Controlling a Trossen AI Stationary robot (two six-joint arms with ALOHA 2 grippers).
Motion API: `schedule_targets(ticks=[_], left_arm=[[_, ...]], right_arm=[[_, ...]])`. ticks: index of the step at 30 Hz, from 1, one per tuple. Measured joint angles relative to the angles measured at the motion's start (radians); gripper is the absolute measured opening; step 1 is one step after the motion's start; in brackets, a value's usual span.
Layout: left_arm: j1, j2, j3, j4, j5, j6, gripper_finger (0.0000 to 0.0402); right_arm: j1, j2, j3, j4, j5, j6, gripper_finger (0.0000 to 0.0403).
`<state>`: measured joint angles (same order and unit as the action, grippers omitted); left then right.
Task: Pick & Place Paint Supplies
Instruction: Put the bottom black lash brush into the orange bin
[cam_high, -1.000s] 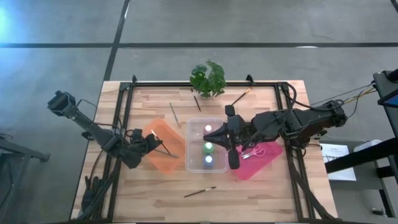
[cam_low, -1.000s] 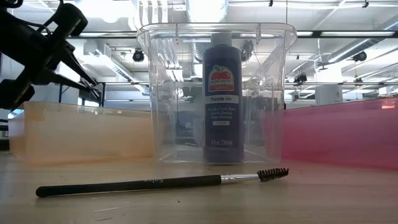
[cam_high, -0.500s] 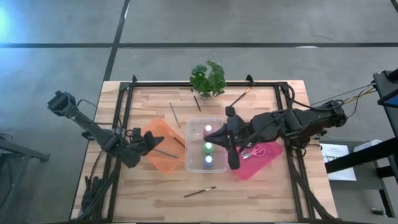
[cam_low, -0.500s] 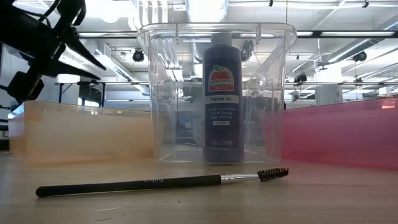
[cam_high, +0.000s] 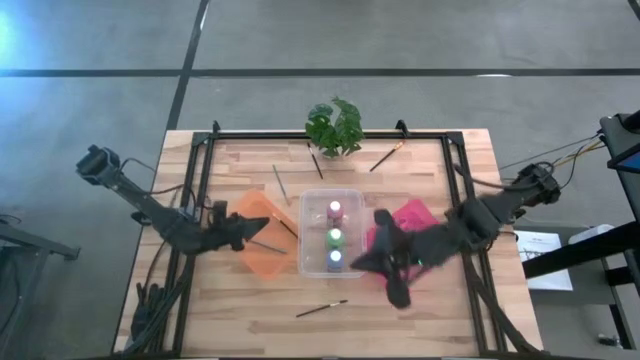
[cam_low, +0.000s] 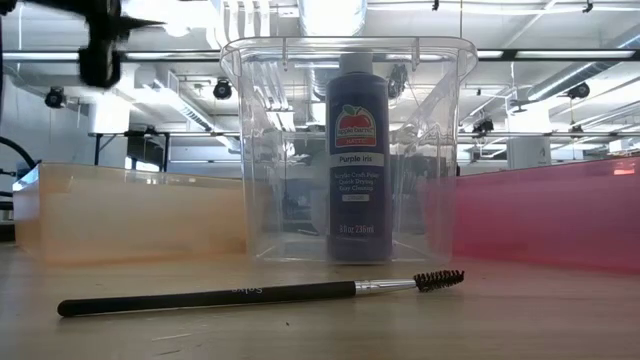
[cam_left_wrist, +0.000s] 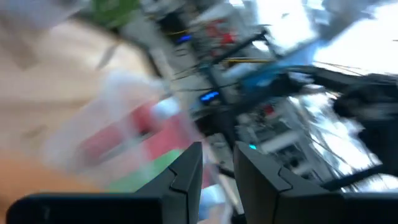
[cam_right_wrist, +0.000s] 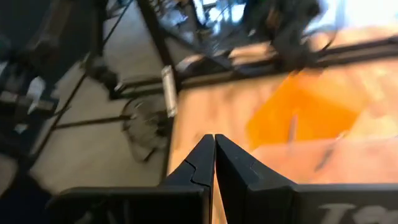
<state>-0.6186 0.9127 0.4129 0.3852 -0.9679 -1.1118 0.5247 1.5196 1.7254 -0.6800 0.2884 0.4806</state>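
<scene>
Three paint bottles (cam_high: 333, 236) stood in the clear bin (cam_high: 352, 200), between both grippers. The left arm reached high across the orange tray (cam_high: 262, 208), its gripper (cam_high: 262, 222) slightly parted and empty. The right gripper (cam_high: 366, 262), pressed together and empty, hovered beside the bin over the pink tray (cam_high: 412, 213). A brush (cam_high: 321, 308) lay nearby.

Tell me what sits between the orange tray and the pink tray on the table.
The clear bin sits between the orange tray and the pink tray. It holds three paint bottles in a row. The high view shows this.
</scene>
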Motion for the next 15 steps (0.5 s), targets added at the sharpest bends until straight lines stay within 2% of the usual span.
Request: schedule_targets(ticks=[4, 7, 9, 13, 15], left_arm=[[0.000, -0.024, 0.000, 0.260, 0.078, 0.356, 0.0098], [0.000, -0.045, 0.000, 0.383, 0.111, 0.514, 0.0098], [0.000, -0.062, 0.000, 0.412, 0.128, 0.575, 0.0098], [0.000, -0.092, 0.000, 0.407, 0.161, 0.614, 0.0098], [0.000, -0.098, 0.000, 0.404, 0.182, 0.618, 0.0098]], right_arm=[[0.104, 0.003, -0.078, 0.022, -0.033, 0.114, 0.0011], [0.180, 0.011, -0.168, 0.112, -0.063, 0.254, 0.0011], [0.227, 0.023, -0.233, 0.243, -0.065, 0.342, 0.0011], [0.275, 0.067, -0.355, 0.643, -0.056, 0.468, 0.0011], [0.284, 0.099, -0.383, 0.762, -0.042, 0.534, 0.0011]])
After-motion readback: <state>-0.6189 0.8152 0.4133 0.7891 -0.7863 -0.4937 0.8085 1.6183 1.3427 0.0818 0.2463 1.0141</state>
